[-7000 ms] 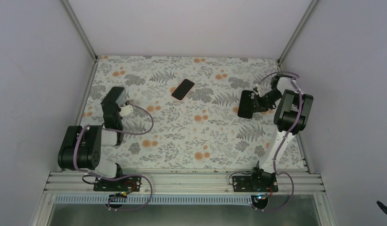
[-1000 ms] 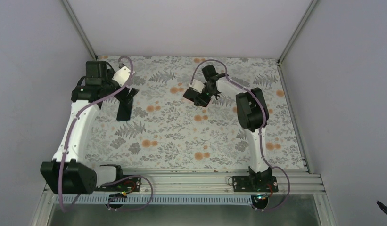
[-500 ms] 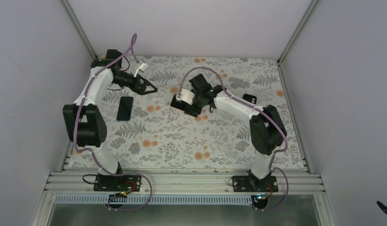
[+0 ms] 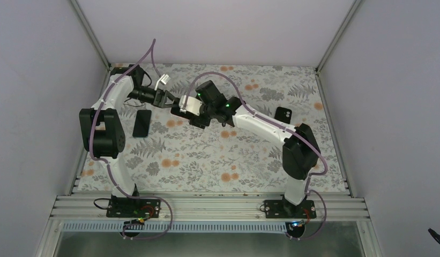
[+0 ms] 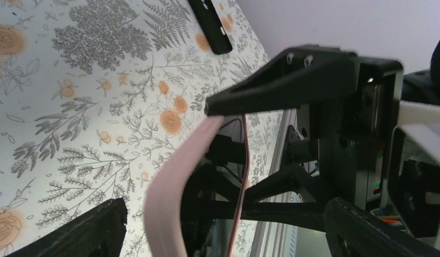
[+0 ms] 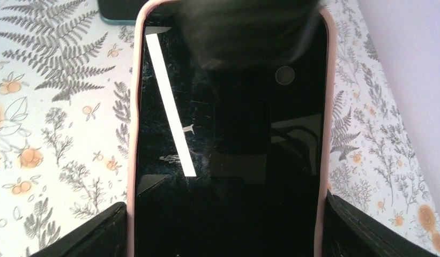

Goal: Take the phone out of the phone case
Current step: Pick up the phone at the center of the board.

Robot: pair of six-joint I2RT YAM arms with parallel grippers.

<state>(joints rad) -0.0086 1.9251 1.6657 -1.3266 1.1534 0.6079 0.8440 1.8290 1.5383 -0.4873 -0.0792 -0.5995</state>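
Floral surface [image 4: 217, 160], pale walls. The phone [image 6: 228, 134], framed by the pink phone case [image 6: 133, 107], is held off the surface toward the far edge, left of centre, clamped across its sides by the right gripper [image 6: 224, 203]. The left gripper [image 4: 171, 101] is spread wide around its other end, one fingertip apparently touching the rim. A bare black phone [image 4: 142, 123] is laid near the left edge.
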